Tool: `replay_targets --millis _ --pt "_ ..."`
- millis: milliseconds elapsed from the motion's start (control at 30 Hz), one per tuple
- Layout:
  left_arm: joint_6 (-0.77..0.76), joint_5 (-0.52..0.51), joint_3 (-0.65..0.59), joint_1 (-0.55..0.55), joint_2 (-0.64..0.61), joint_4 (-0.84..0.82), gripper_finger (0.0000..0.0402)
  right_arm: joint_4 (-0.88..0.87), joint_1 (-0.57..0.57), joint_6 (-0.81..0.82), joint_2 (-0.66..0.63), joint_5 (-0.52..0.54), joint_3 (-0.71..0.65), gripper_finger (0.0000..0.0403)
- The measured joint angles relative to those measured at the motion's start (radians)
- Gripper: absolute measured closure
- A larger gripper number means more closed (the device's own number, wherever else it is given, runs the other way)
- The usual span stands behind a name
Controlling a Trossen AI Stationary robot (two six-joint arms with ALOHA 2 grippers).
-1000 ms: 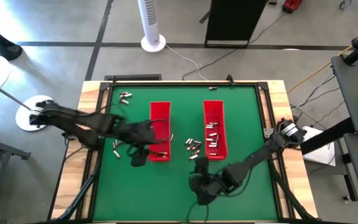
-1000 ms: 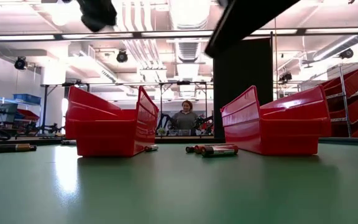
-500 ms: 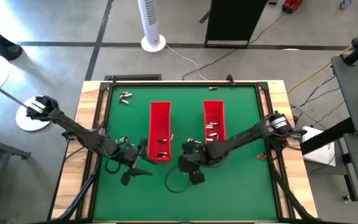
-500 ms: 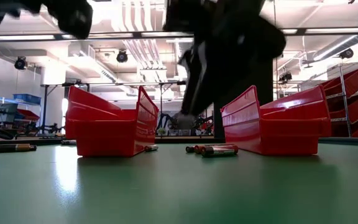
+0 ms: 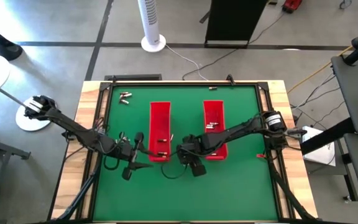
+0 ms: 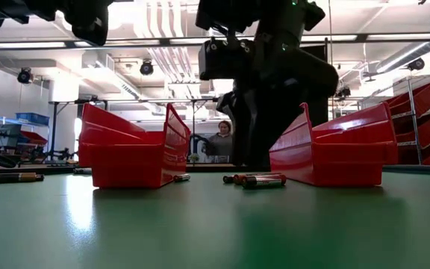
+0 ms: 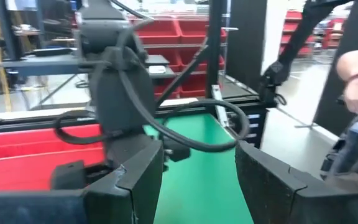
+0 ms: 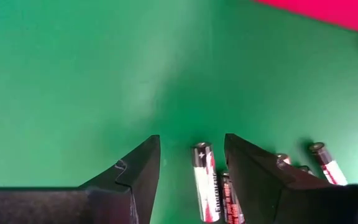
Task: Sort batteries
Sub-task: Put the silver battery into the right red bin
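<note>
Batteries (image 8: 204,180) lie loose on the green table (image 5: 241,180), in a small cluster between two long red trays. The left tray (image 5: 160,130) and the right tray (image 5: 214,127) each already hold a few cells, and a further group of batteries (image 5: 125,96) sits well apart near the table's far left corner.

The right gripper (image 8: 191,168) hangs low over the cluster, its fingers parted with nothing between them. One battery lies lengthwise in the gap, apparently lined up so the fingers can close across its narrow width.

The left gripper (image 7: 197,180) waits just left of the left tray, released and empty, seemingly kept clear of the working arm. The step in hand looks like picking up a single cell.

A person (image 6: 222,140) stands in the room beyond the table.
</note>
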Motion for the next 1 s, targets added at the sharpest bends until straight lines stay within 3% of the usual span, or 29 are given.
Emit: replay_targets --millis 433,867,1000 --pt "0.03 -0.056 0.0 0.018 -0.016 -0.007 0.0221 0.036 -0.023 0.011 0.0 0.0 -0.079 0.0268" --pt "0.023 -0.057 0.0 0.023 -0.016 -0.02 0.0221 0.106 -0.023 -0.015 -0.004 -0.001 -0.125 0.0355" --pt "0.018 -0.057 0.0 0.023 -0.017 -0.02 0.0221 0.096 -0.017 -0.01 -0.004 0.001 -0.109 0.0365"
